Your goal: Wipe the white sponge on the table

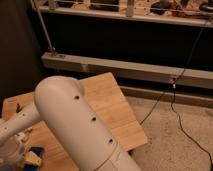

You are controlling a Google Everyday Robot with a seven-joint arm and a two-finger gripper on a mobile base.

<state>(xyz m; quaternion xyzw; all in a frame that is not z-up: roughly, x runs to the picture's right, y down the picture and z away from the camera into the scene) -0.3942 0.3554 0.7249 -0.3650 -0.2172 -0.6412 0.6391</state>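
Note:
The white sponge lies near the table's front left corner, a small cream block with a blue layer on its upper side. My gripper is at the lower left of the camera view, right at the sponge and low over the table of light wooden planks. It holds the sponge. My large white arm crosses the foreground and hides the middle of the tabletop.
A small dark object sits on the table's left part. A metal rail runs behind the table under a dark shelf unit. A black cable trails over the speckled floor to the right.

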